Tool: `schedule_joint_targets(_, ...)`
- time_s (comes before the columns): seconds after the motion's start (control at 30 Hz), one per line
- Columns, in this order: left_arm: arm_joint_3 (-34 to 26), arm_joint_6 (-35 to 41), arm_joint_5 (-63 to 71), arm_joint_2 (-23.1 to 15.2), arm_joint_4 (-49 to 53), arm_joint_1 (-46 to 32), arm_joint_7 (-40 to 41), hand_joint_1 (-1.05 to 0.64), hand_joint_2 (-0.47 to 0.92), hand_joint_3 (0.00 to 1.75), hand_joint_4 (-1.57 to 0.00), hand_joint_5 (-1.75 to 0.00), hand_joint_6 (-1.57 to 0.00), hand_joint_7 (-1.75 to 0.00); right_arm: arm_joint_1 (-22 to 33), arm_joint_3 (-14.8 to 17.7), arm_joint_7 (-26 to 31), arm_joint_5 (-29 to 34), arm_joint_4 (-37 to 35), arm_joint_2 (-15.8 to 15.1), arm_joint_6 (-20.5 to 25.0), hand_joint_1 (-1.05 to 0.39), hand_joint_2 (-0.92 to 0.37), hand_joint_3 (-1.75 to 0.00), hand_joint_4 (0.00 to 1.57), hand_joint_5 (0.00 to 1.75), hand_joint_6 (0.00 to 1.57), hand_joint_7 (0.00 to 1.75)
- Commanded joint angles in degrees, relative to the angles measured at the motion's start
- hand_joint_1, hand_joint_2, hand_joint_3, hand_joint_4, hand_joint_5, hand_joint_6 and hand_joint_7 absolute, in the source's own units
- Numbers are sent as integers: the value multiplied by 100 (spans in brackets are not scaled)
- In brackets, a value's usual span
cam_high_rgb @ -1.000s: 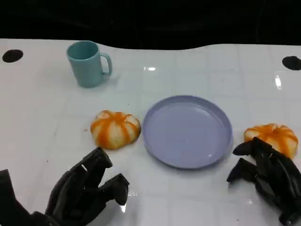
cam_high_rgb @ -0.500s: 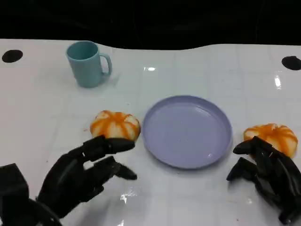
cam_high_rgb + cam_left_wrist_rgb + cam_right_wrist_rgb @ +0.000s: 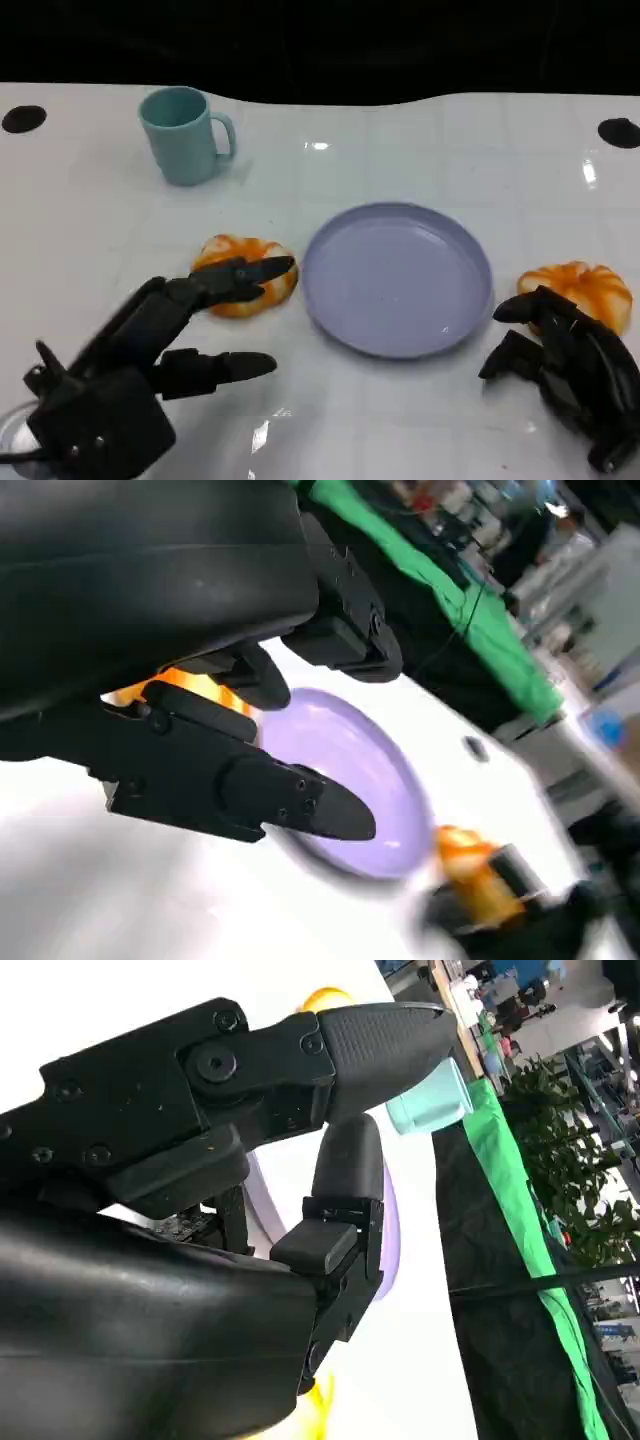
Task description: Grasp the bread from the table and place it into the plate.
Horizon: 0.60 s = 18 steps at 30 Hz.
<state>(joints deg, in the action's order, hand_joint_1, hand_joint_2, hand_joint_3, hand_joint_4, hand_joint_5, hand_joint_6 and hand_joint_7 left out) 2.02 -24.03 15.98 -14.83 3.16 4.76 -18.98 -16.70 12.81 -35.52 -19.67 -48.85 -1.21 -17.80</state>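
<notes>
A white counter (image 3: 400, 420) is seen carrying all the items. A lavender plate (image 3: 397, 278) is positioned near the centre of the counter, and nothing is carried on it. The left hand (image 3: 150, 345) is located at the near left of the counter; its fingers are spread apart and nothing is held, with the upper fingertips (image 3: 262, 270) placed over the near edge of a bread roll. The right hand (image 3: 565, 365) is located at the near right, its fingers curled partly inward with gaps between them and nothing enclosed. A teal mug (image 3: 185, 135) is set upright at the far left, handle turned toward the plate. One orange-striped bread roll (image 3: 240, 275) is situated just beside the plate's left rim. A second orange-striped bread roll (image 3: 580, 290) is situated to the right of the plate, directly beyond the right hand's fingers.
</notes>
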Motion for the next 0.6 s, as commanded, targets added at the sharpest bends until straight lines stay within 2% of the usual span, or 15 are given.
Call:
schedule_joint_targets(0.03,73,-223,235,-250,106,146,311,-54,92,3,-24,-40,-39,0,15,37,22,-1,-54,-36,63,-54,-92,-24,67,155,60,127)
schedule_joint_targets(0.2,137,-247,223,-308,141,159,403,-55,92,3,-23,-41,-39,0,15,37,22,0,-53,-36,64,-54,-92,-24,67,155,59,127)
schedule_joint_targets(0.23,202,-178,595,-446,123,279,482,-55,92,3,-23,-42,-39,0,13,34,32,13,-60,-40,46,-54,-92,-24,67,155,59,127)
schedule_joint_targets(0.27,254,-125,879,-551,109,369,549,-56,90,2,-12,-36,-36,0,11,31,39,22,-66,-42,32,-55,-92,-24,67,155,60,127)
schedule_joint_targets(0.3,291,-87,1082,-621,100,430,604,-57,89,1,-8,-34,-35,0,9,30,44,29,-69,-44,23,-55,-92,-24,67,155,60,127)
schedule_joint_targets(0.33,531,175,1935,-754,153,697,843,-58,89,1,-6,-33,-34,0,0,29,66,38,-76,-60,50,-55,-92,-24,67,155,60,128)
schedule_joint_targets(0.37,704,365,2514,-829,197,875,1018,-56,83,1,-3,-16,-24,-1,-7,29,81,42,-80,-71,75,-56,-92,-23,67,155,60,128)
schedule_joint_targets(0.43,940,658,3170,-885,271,1098,1186,-53,79,0,-1,-5,-19,-1,-26,48,34,7,-114,-82,98,-55,-92,-22,68,154,60,127)
schedule_joint_targets(0.6,1282,1034,3415,-796,551,1429,1207,-52,75,0,0,0,-17,-1,-42,55,8,13,-164,-82,43,-56,-92,-22,69,154,61,128)
